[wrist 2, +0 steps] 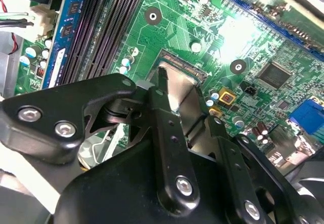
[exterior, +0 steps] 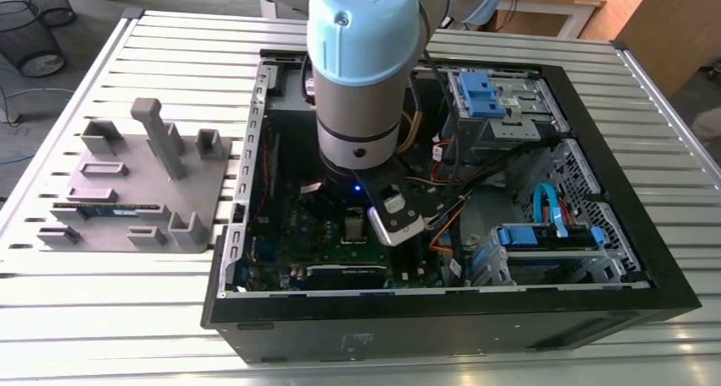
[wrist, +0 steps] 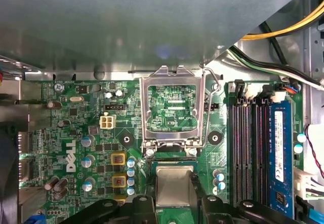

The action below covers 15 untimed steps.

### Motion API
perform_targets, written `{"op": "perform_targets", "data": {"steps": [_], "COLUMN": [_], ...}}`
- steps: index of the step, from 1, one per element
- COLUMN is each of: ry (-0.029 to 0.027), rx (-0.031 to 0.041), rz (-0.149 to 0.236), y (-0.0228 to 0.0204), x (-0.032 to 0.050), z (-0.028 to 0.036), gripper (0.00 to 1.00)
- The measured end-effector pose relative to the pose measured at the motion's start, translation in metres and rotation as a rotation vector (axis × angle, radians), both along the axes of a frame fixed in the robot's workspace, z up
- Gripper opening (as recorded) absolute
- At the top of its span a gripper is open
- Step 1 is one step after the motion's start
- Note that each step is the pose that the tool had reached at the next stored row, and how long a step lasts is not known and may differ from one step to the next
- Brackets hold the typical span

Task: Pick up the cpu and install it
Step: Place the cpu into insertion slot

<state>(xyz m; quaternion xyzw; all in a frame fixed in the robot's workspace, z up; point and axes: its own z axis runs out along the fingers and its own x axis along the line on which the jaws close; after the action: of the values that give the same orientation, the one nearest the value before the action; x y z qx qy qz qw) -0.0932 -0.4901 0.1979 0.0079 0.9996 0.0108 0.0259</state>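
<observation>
- Case [exterior: 451,306] open on bench [exterior: 113,318]; arm [exterior: 355,82] reaches to board's middle.
- Board [wrist: 76,127]: frame [wrist: 172,74] hinged up, lever [wrist: 208,107] free.
- Gripper [wrist: 177,202] closed narrow, pinching cpu [wrist: 174,184] by opposite edges.
- cpu flat over socket [wrist 2: 185,66], beside frame's hinge.
- Judgement: keep level, edges square, lower straight; no sliding, contacts likely fragile.

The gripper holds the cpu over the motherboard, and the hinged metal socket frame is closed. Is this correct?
Not quite. The first wrist view shows the hinged metal socket frame open, folded back from the socket. The gripper does hold the cpu over the motherboard.
</observation>
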Motion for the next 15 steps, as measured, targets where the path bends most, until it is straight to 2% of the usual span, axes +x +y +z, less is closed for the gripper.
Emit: {"op": "perform_targets", "data": {"steps": [15], "ry": [-0.0008], "rx": [-0.0001], "rz": [0.000], "y": [-0.0004], "x": [0.0006], "z": [-0.0003], "gripper": [0.36]}}
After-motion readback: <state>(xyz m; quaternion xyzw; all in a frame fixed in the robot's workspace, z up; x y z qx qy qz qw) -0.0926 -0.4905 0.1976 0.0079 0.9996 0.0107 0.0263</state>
